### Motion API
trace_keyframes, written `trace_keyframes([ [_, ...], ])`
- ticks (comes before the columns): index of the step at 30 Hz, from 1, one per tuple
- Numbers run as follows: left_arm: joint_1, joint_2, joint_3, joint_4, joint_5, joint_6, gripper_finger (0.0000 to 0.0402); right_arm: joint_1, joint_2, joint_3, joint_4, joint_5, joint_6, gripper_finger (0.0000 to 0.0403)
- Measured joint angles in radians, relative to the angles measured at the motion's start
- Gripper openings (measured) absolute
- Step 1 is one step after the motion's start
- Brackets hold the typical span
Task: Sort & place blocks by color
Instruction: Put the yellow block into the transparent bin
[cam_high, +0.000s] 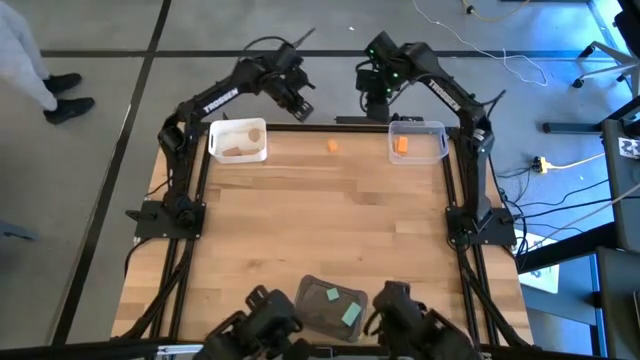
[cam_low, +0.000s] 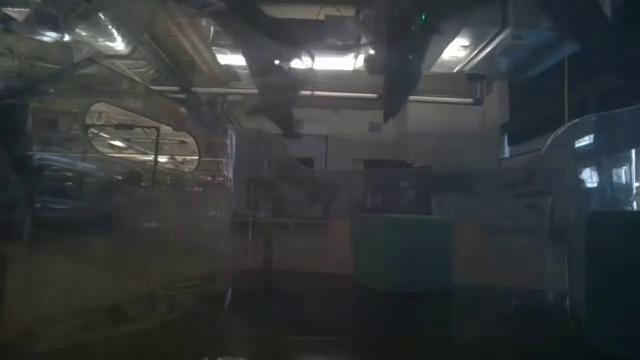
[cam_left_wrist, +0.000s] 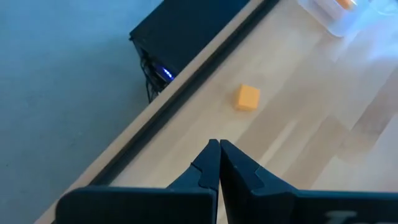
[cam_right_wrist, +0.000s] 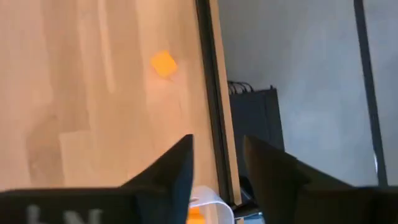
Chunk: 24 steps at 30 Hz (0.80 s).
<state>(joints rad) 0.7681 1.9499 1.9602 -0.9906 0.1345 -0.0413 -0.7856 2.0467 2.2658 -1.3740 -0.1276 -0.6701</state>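
Right gripper (cam_right_wrist: 216, 163) empty, jaws parted, hovering at the table's 12 o'clock edge beside the clear plastic tray (cam_high: 418, 141). Left gripper (cam_left_wrist: 219, 163) closed on nothing, near the white tray (cam_high: 238, 140). Small orange wooden cube (cam_high: 332, 146) lies loose between trays. Step: fetching it; next, descend, straddle, close

Your readable-text inventory: "TROSSEN" in white capitals on the left arm (cam_high: 222, 97) upper link, high view; the same style of lettering on the right arm (cam_high: 447, 93), too small for you to read with certainty. No other markings are legible.
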Motion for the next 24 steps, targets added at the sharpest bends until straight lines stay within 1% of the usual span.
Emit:
trace_keyframes([
  [4, 0.023, -0.032, 0.0, -0.029, -0.015, 0.001, 0.0, -0.036, 0.055, 0.0, -0.011, -0.015, -0.016, 0.0061],
  [6, 0.034, -0.041, 0.0, -0.052, -0.019, 0.001, 0.0, -0.055, 0.089, 0.0, -0.016, -0.064, -0.04, 0.002],
  [7, 0.036, -0.045, 0.0, -0.056, -0.02, 0.001, 0.0, -0.065, 0.105, 0.0, -0.015, -0.101, -0.062, 0.0011],
  [10, 0.043, -0.05, 0.0, -0.082, -0.027, 0.001, 0.0, -0.089, 0.16, 0.0, -0.01, -0.206, -0.127, 0.001],
  [13, 0.045, -0.049, 0.0, -0.098, -0.045, 0.001, 0.0, -0.103, 0.215, 0.0, -0.01, -0.322, -0.227, 0.0003],
  [15, 0.045, -0.049, 0.0, -0.102, -0.047, 0.001, 0.0, -0.103, 0.245, 0.0, -0.01, -0.371, -0.279, 0.0003],
  [20, 0.045, -0.049, 0.0, -0.102, -0.048, 0.001, 0.0, -0.086, 0.318, 0.0, -0.033, -0.386, -0.369, 0.0002],
  [24, 0.045, -0.049, 0.0, -0.102, -0.049, 0.0, 0.0, -0.073, 0.361, 0.0, -0.121, -0.423, -0.428, 0.0001],
])
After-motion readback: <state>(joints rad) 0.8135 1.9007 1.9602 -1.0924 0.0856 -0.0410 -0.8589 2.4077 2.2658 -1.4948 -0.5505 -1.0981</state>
